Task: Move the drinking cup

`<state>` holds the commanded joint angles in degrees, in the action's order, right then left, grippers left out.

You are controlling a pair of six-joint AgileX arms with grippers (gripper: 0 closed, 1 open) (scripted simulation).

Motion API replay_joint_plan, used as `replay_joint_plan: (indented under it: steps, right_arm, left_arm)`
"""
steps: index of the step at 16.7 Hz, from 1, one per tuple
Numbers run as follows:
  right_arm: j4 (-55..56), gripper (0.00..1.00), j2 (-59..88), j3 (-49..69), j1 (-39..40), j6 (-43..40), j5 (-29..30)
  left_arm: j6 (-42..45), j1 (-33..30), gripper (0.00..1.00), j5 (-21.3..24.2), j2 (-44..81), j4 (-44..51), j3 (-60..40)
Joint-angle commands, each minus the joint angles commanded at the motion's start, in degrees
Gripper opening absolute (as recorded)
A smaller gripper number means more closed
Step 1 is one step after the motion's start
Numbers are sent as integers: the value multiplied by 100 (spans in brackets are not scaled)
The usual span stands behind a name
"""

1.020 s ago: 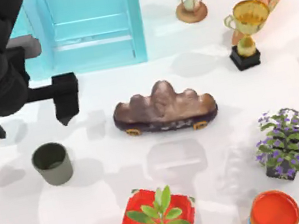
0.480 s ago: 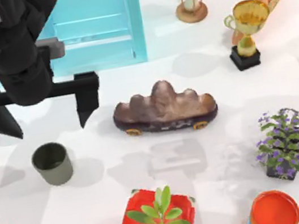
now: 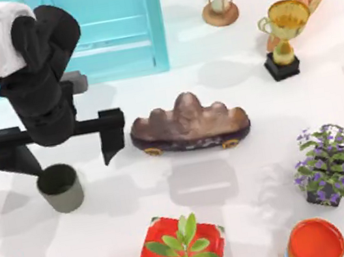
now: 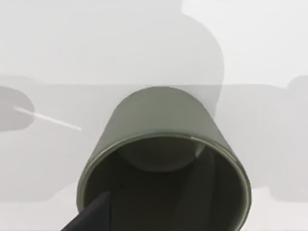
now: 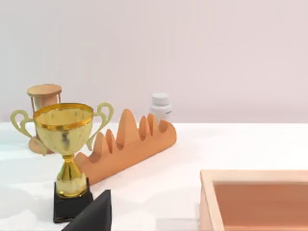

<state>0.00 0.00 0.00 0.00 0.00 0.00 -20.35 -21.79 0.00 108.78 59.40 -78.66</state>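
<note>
We are hovering our left hand (image 3: 65,163), fingers spread wide and gripping nothing, over the small olive-grey cylindrical drinking cup (image 3: 60,187) near the desk's (image 3: 235,190) left edge.

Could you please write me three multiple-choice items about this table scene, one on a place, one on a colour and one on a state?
1. Where does the drinking cup stand?
A. at the top view's left, near the left gripper
B. beside the gold trophy
C. inside the blue cabinet

2. What colour is the pot with the green plant?
A. blue
B. red
C. black

3. How are the left gripper's fingers?
A. shut on the cup
B. shut on nothing
C. open wide

Answers:
1 A, the cup sits at the left, just below the gripper in the top view.
2 B, the pot's rim is bright red.
3 C, the two fingers stand far apart with nothing clamped between them.
</note>
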Motion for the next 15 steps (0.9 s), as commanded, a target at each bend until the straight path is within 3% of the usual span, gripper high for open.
replay_joint_plan:
  steps: [4,8,15]
  right_arm:
    - [0,100,0,0,0,0,0]
    - [0,100,0,0,0,0,0]
    - [0,100,0,0,0,0,0]
  left_arm:
    - [1,-2,100,1,229,-804,614]
    - [1,-3,100,1,249,-859,663]
    - [1,-3,47,1,249,-859,663]
